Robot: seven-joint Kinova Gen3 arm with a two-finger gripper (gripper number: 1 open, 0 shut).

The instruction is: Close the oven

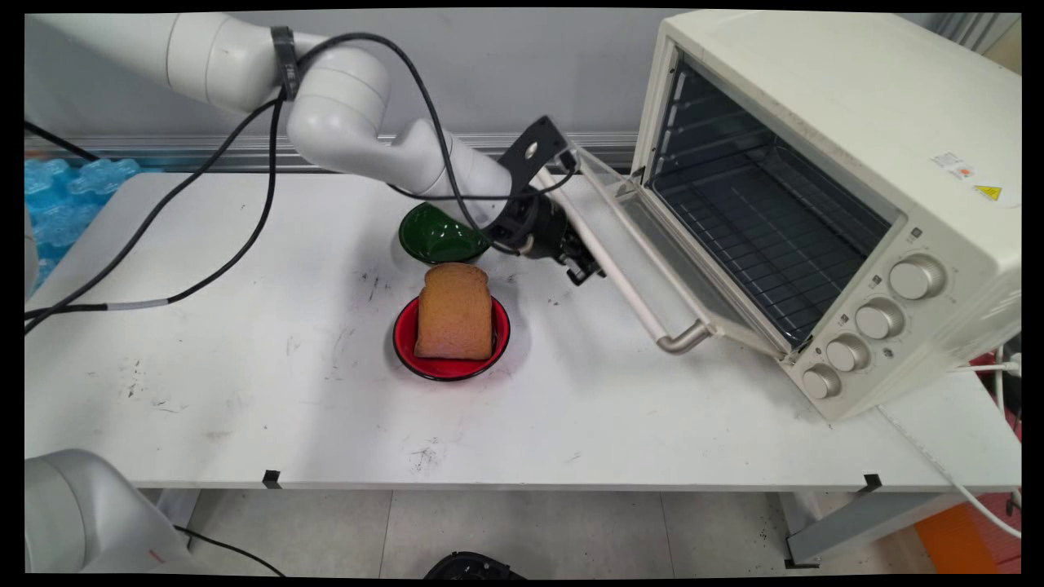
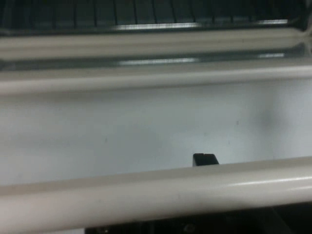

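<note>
- Pincer point(image 1: 581, 265) sits at the oven door handle point(image 1: 620, 273); in the hand view the bar point(image 2: 156, 192) crosses its front, one fingertip point(image 2: 204, 159) showing beyond; grip state: cannot tell.
- Handle's long axis runs along the lowered door's point(image 1: 677, 244) free edge; toaster oven point(image 1: 824, 204) lies to the right.
- Bench point(image 1: 245, 391): white, scuffed; bread slice point(image 1: 454, 311) on red plate point(image 1: 408, 346), green bowl point(image 1: 436, 232) behind, both left of pincer.

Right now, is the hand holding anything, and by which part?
The black two-finger hand is at the cream toaster oven's open door, on its bar handle; a closed grip cannot be told.
</note>
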